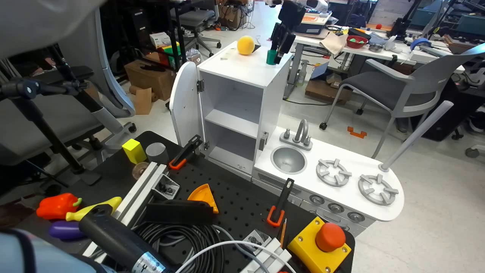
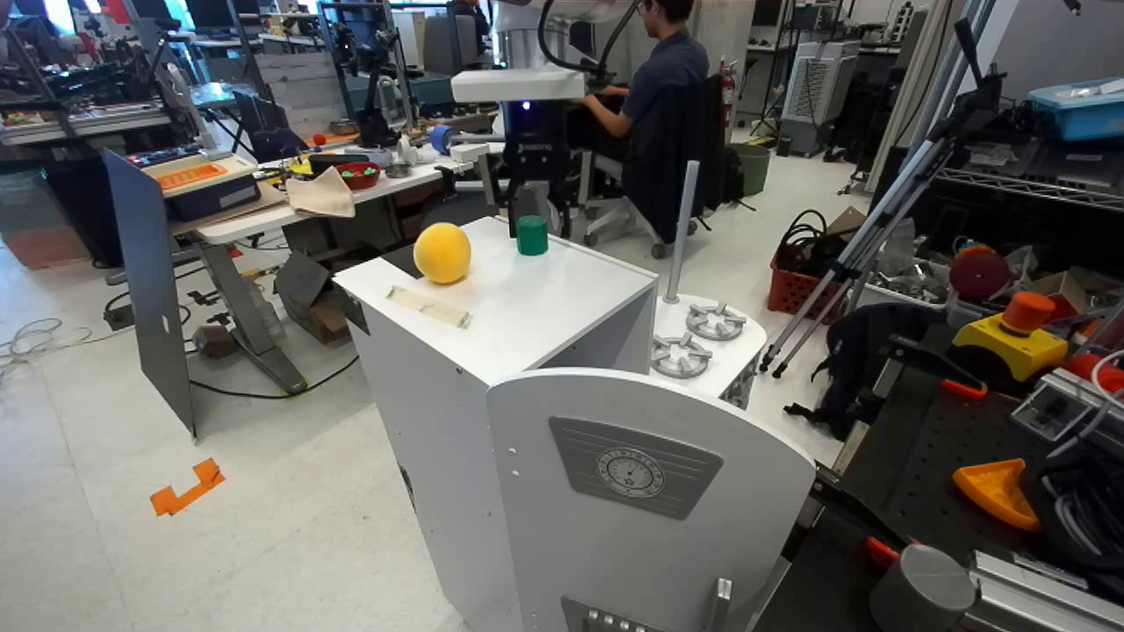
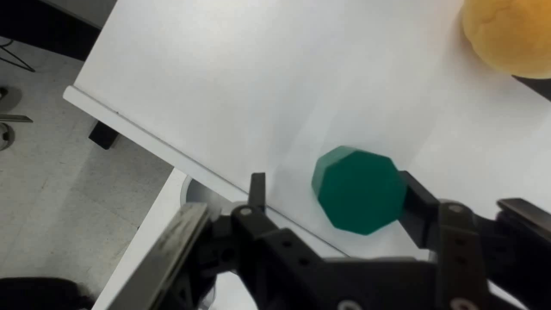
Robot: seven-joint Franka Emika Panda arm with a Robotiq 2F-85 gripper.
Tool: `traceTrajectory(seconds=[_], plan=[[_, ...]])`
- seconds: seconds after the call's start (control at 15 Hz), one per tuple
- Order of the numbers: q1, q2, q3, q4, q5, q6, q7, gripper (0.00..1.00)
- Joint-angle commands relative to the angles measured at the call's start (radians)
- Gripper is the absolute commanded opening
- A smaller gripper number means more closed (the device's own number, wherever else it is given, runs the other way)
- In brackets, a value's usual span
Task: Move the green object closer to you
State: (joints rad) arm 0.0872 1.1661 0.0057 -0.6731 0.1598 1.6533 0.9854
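Note:
The green object [image 1: 271, 57] is a small block with an octagonal top. It stands upright on the white cabinet top [image 1: 242, 68], near the edge on the sink side. It also shows in an exterior view [image 2: 532, 235] and in the wrist view [image 3: 363, 193]. My gripper [image 3: 332, 183] is open, pointing down, with the green object between its spread fingers. In the wrist view the right finger is against or very close to the object. A clear gap separates the left finger from it. The gripper also shows in both exterior views [image 1: 279, 49] [image 2: 538, 230].
A yellow ball [image 2: 442, 253] sits on the cabinet top beside the green object. The cabinet door [image 2: 650, 500] stands open. Below the cabinet top is a toy stove counter with a sink [image 1: 288, 159] and two burners. A worktable [image 1: 316, 38] with clutter stands behind.

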Motion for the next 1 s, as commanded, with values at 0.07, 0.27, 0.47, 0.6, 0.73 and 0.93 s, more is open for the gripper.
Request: traceTrajectory(seconds=[0.07, 0.27, 0.47, 0.6, 0.73, 0.93], plan=[[0.001, 0.031, 0.002, 0.073, 0.003, -0.058, 0.029, 0.35], [0.001, 0.03, 0.001, 0.079, 0.001, -0.06, 0.031, 0.18], [0.006, 0.017, -0.001, 0.07, -0.005, -0.06, 0.023, 0.18], [0.013, 0.001, 0.001, 0.054, -0.009, -0.065, 0.006, 0.18], [0.023, -0.013, 0.004, 0.039, -0.012, -0.073, -0.016, 0.18], [0.048, -0.031, 0.006, 0.017, -0.017, -0.096, -0.059, 0.18]])
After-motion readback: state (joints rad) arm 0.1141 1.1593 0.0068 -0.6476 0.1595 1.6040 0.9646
